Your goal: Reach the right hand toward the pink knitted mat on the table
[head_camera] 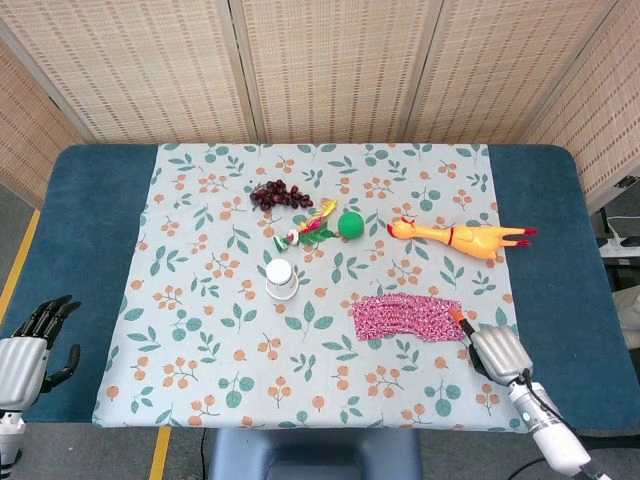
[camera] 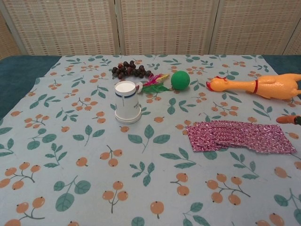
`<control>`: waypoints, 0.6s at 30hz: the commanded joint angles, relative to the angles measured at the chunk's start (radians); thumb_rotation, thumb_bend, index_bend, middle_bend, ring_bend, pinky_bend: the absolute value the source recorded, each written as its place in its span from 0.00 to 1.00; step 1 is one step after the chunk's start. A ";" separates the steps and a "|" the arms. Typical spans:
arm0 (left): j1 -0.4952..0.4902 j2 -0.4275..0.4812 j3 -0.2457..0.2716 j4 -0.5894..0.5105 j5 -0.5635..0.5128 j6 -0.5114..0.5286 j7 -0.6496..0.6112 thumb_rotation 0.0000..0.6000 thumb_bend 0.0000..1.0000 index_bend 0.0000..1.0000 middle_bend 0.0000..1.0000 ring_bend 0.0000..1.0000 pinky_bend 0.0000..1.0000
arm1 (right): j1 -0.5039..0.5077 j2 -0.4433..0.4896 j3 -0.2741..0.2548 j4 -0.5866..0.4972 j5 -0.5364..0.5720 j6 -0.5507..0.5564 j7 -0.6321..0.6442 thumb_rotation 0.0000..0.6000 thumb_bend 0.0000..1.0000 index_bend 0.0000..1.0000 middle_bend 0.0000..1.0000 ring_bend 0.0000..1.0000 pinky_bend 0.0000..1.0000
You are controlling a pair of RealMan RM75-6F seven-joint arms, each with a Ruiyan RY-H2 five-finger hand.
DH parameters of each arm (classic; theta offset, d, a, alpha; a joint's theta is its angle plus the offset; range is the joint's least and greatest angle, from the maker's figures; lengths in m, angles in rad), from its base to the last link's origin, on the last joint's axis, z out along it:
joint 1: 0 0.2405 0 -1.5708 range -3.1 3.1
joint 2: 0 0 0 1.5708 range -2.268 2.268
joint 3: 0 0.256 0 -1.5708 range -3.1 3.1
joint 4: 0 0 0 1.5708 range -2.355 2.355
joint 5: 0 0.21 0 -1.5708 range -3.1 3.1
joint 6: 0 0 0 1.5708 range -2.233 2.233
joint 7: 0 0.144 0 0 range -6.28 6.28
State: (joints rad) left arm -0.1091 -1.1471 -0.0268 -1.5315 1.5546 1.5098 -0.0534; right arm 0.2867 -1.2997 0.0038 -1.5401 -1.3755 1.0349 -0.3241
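Note:
The pink knitted mat (head_camera: 407,317) lies flat on the floral cloth, right of centre; the chest view shows the same mat (camera: 240,136) at lower right. My right hand (head_camera: 492,349) hovers at the mat's right end, back up and holding nothing. Its orange fingertip (head_camera: 457,318) reaches the mat's right edge; I cannot tell whether it touches. In the chest view only that fingertip (camera: 288,119) shows, at the right border just above the mat's far corner. My left hand (head_camera: 27,345) hovers off the cloth at lower left, fingers spread and holding nothing.
A white cup (head_camera: 281,278) stands left of the mat. Behind the mat lie a yellow rubber chicken (head_camera: 462,236), a green ball (head_camera: 349,224), a colourful toy (head_camera: 308,228) and dark grapes (head_camera: 280,194). Cloth covers the blue table (head_camera: 95,200).

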 commanded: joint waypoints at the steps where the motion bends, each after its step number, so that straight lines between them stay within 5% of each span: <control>1: -0.001 0.000 0.001 -0.001 0.000 -0.003 0.001 1.00 0.49 0.16 0.12 0.13 0.34 | 0.023 -0.016 0.005 0.008 0.054 -0.043 -0.034 1.00 0.75 0.00 0.77 0.85 0.95; 18: -0.004 0.001 0.002 -0.002 -0.003 -0.013 0.003 1.00 0.49 0.16 0.12 0.13 0.34 | 0.082 -0.045 0.001 0.031 0.156 -0.126 -0.064 1.00 0.75 0.00 0.77 0.85 0.95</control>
State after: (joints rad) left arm -0.1133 -1.1459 -0.0252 -1.5334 1.5519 1.4969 -0.0504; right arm 0.3682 -1.3441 0.0052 -1.5092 -1.2192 0.9089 -0.3880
